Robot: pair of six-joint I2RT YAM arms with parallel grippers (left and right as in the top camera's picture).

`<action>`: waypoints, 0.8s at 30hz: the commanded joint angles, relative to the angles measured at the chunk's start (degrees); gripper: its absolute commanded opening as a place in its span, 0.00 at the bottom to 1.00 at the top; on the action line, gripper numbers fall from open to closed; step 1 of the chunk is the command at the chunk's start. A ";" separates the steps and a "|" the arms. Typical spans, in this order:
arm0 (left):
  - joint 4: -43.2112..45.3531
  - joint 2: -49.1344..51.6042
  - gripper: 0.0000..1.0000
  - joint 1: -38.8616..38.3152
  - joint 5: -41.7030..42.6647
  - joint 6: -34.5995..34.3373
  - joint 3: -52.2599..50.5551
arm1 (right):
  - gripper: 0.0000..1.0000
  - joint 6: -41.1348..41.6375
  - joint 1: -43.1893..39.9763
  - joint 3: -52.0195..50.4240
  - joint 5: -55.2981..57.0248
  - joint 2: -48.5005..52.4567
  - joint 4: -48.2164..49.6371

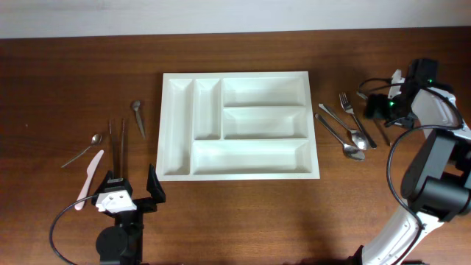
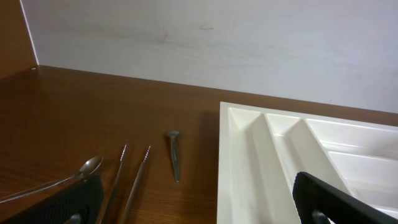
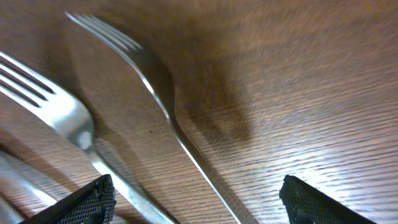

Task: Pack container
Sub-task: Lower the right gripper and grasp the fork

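Tray (image 1: 250, 158) of white plastic, the container to pack, flat at the middle of the table (image 1: 243, 221), long side parallel to the near edge, all five compartments bare. Loose cutlery split to both sides of it, likely to keep a share within reach of each arm. Toward the right edge, two spoons (image 1: 352, 141) beside a fork (image 3: 155, 81) and a second fork (image 3: 56, 106), tines toward the far edge. Toward the left edge, a teaspoon (image 1: 92, 140), a pale plastic knife (image 1: 92, 171), a pair of thin metal chopsticks (image 1: 116, 140) and a small dark utensil (image 1: 137, 118), perhaps a scoop, too slim to name with certainty.

Right gripper (image 3: 208, 208) low over the table near the far right corner, jaws wide, one finger on each side of the first fork's handle, nothing clamped yet: placed so as to close across the narrow stem rather than the broad tines. Left gripper (image 1: 132, 184) by the near edge, close to the tray's near left corner, jaws at their widest, empty, parked clear of the utensils.

No brand, label or writing legible anywhere.
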 commanded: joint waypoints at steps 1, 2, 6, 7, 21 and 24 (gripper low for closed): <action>0.13 -0.55 0.99 0.17 0.61 0.92 -0.37 | 0.85 -0.35 -0.39 0.83 -0.31 1.60 -0.74; 0.11 -0.55 0.99 0.17 0.61 0.92 -0.37 | 0.84 -0.35 -0.39 0.83 -0.31 1.79 -1.03; 0.11 -0.55 0.99 0.17 0.61 0.92 -0.37 | 0.80 -0.35 -0.39 0.81 -0.31 2.62 -2.49; 0.11 -0.55 0.99 0.17 0.61 0.92 -0.37 | 0.78 -0.35 -0.39 0.81 -0.26 2.78 -2.89; 0.11 -0.55 0.99 0.17 0.61 0.92 -0.37 | 0.18 -0.35 -0.39 0.31 0.11 2.84 -5.03; 0.11 -0.55 0.99 0.17 0.61 0.92 -0.37 | 0.14 -0.37 -0.39 0.31 0.11 2.84 -5.49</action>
